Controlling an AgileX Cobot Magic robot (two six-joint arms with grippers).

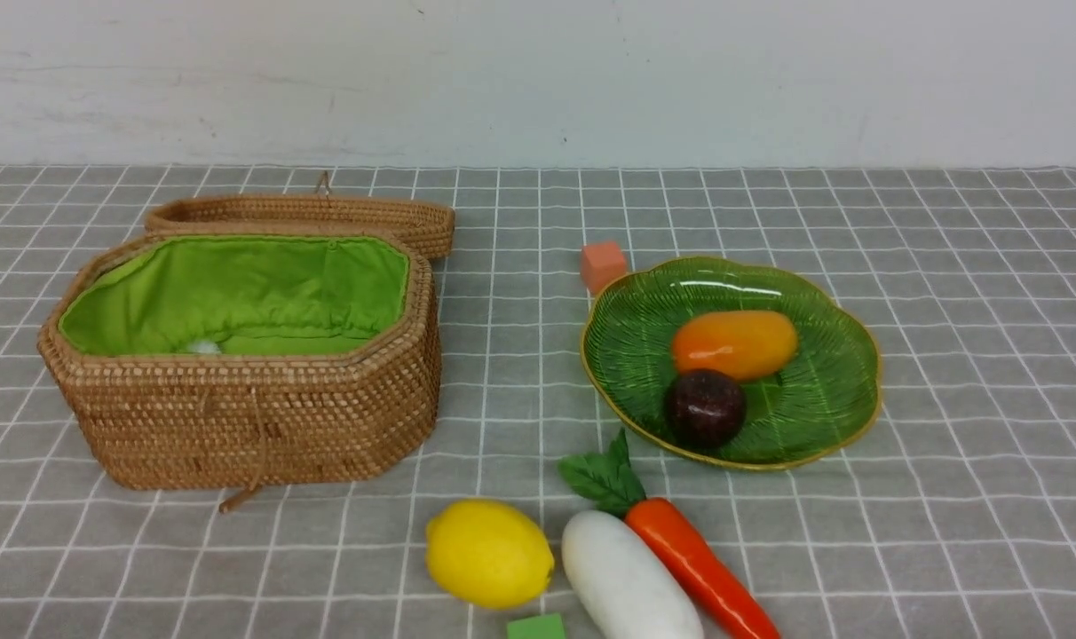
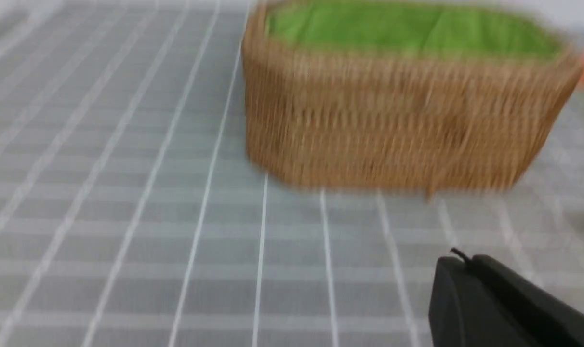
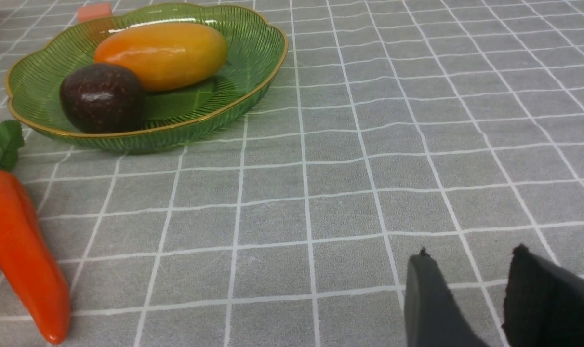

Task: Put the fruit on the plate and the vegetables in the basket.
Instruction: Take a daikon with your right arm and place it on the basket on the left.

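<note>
My right gripper [image 3: 471,253] hangs part open and empty over the bare table [image 3: 321,217], my left gripper [image 2: 465,270] pinched shut, facing the basket [image 1: 254,417]. The mango [image 1: 735,344] and maroon ball [image 1: 705,408] sit on the plate [image 1: 822,390]; the lemon [image 1: 489,552], radish [image 1: 627,577] and carrot [image 1: 698,568] lie by the table's front edge. The radish lies against the carrot, so grabbing either may shove the other, and a nudged lemon could roll off. The radish looks fat and glossy; I judge it may squirt from my jaws.

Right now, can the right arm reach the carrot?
Probably yes. The carrot lies on the cloth with nothing on top, and only bare cloth shows between it and the right gripper, whose jaws stand apart and empty. The white radish is on its other side.
</note>
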